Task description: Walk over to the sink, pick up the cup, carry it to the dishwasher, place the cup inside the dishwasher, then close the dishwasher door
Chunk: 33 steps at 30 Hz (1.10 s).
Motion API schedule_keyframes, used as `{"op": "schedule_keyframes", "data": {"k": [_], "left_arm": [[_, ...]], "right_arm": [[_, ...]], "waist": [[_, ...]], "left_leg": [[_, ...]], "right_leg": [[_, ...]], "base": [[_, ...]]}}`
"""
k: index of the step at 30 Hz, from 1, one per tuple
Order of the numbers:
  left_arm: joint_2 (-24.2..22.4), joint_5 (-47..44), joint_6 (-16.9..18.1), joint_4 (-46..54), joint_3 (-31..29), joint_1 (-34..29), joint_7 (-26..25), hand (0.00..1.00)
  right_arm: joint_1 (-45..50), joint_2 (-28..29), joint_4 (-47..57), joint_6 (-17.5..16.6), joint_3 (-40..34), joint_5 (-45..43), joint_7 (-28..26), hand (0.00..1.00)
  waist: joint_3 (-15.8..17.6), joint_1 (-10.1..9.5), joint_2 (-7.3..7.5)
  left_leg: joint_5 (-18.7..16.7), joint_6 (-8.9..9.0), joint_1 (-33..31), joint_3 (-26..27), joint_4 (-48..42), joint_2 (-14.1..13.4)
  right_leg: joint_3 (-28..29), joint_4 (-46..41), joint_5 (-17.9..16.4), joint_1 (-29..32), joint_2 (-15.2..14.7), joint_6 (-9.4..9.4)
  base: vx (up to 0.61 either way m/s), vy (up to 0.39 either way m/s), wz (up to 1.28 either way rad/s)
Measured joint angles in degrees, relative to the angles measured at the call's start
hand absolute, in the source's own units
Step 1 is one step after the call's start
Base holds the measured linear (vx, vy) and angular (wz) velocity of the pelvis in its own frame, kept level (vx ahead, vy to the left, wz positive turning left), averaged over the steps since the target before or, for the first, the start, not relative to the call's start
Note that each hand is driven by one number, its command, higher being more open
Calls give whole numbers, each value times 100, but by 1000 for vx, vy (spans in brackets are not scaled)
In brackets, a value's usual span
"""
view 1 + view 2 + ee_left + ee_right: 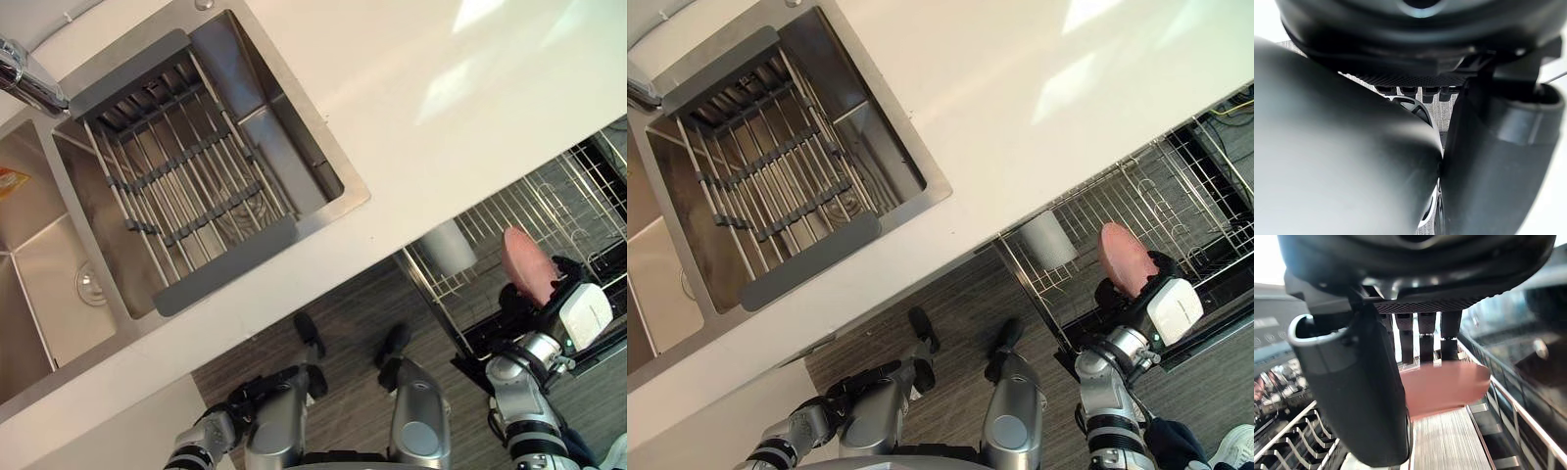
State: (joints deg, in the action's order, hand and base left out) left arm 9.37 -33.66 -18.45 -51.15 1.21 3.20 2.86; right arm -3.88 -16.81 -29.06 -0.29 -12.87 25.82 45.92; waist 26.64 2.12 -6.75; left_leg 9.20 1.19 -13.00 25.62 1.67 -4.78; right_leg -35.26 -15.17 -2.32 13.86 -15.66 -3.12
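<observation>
Right hand (534, 305) is clamped round the pink plate (520, 260) at 4 o'clock, above the dishwasher rack (552, 201), its long axis towards roughly 12 o'clock. Left hand (247, 393) hangs at 7 o'clock, open and empty.

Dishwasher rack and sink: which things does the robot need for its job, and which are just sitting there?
Job: grey cup in the rack, pink plate, right hand gripping it, dishwasher rack, sink.
Just there: drainer in the sink, tap, left hand.
</observation>
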Motion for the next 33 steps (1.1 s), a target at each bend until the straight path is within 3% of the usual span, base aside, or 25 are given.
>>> {"op": "schedule_keyframes", "data": {"k": [6,11,14,16,19,22,25,27,29,33], "left_arm": [[-4,292,-57,137,6,-1,68,100],[-4,350,-90,194,0,-16,113,100],[-44,446,-161,229,-104,-103,102,100],[-74,527,-176,336,-144,-239,71,100],[-109,680,-176,342,-335,-342,21,100],[-112,903,-167,216,-438,-401,-12,100],[-138,912,-174,90,-636,-451,-57,100],[-162,916,-174,45,-721,-475,-83,100],[-187,916,-185,-94,-827,-494,-131,100],[-221,914,-199,-98,-876,-561,-174,100]], "right_arm": [[5,113,0,-12,5,-203,-181,100],[145,158,332,-248,-67,-476,-170,100],[437,428,1328,-723,-590,-1415,-214,100],[635,665,2332,-1304,-1308,-2284,-472,100],[924,738,3432,-1825,-2013,-2702,-595,100],[1012,734,3888,-2321,-2644,-3173,-818,100],[1266,757,3906,-2508,-2990,-3833,-1063,100],[1507,842,3861,-2521,-3104,-4397,-1361,100],[1716,1033,3548,-2540,-3171,-5409,-2075,100],[1909,1579,2484,-2562,-3143,-6995,-3180,100]], "waist": [[-1,4,-1],[0,14,0],[0,47,2],[-4,144,10],[-62,220,114],[-131,410,237],[-198,523,309],[-211,571,322],[-252,714,315],[-334,734,299]], "left_leg": [[0,1,10,8,-1,6],[-4,-1,120,77,45,12],[-13,-18,295,149,122,12],[-68,-68,442,198,133,10],[-107,-109,620,355,129,-9],[-156,-98,801,486,123,-35],[-284,-65,940,597,14,-78],[-383,-44,1020,699,-82,-111],[-503,-30,1079,744,-197,-147],[-542,-11,1188,771,-240,-166]], "right_leg": [[6,-12,0,-1,-11,1],[74,-86,-41,-21,-35,18],[143,-165,-105,-88,-34,13],[193,-214,-178,-184,-35,-5],[348,-298,-252,-224,-23,-8],[464,-295,-293,-320,26,-10],[571,-271,-327,-435,70,-23],[663,-255,-343,-504,95,-31],[691,-224,-369,-606,110,-56],[675,-185,-404,-759,137,-66]], "base": [[36,-11,0],[26,-9,-6],[39,-32,-12],[49,-39,-10],[67,-52,-23],[80,-64,-23],[75,-47,-24],[41,-13,-24],[28,-4,-14],[45,-2,-1]]}}
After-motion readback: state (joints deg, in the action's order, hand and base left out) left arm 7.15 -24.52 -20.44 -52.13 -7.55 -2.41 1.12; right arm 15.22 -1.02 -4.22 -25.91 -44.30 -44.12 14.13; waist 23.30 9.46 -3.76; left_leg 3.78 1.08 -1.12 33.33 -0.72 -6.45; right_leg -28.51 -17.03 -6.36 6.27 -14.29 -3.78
